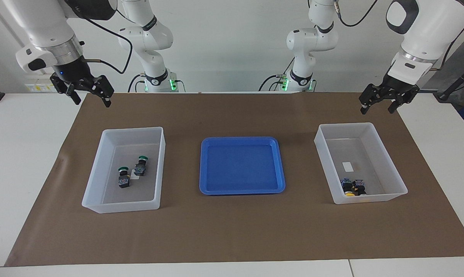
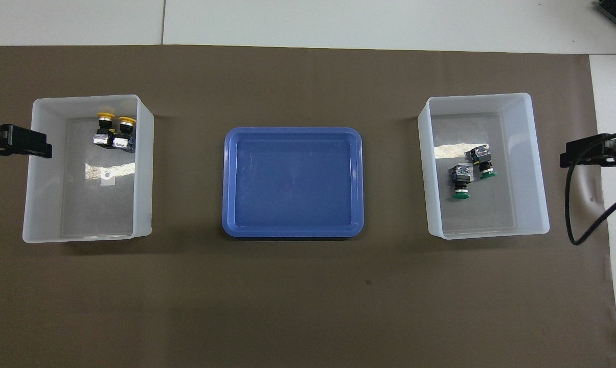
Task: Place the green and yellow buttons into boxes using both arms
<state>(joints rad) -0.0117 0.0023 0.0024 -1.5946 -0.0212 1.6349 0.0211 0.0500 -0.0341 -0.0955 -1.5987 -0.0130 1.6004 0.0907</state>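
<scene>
Two green buttons [image 1: 124,177] [image 2: 461,181] lie on their sides in the box [image 1: 97,169] [image 2: 538,168] at the right arm's end. In the other box [image 1: 393,169] [image 2: 29,204], at the left arm's end, two yellow buttons [image 1: 353,189] [image 2: 113,132] lie together in the corner farthest from the robots. My left gripper [image 1: 376,110] [image 2: 42,148] hangs open and empty, high over that box's outer wall and the mat beside it. Over the mat's edge at the other end, my right gripper [image 1: 93,101] [image 2: 576,157] waits open with nothing in it.
A shallow blue tray [image 1: 242,165] [image 2: 292,181] with nothing in it sits between the two boxes. A brown mat [image 1: 232,231] covers most of the white table. The right arm's black cable [image 2: 573,214] loops over the mat's edge.
</scene>
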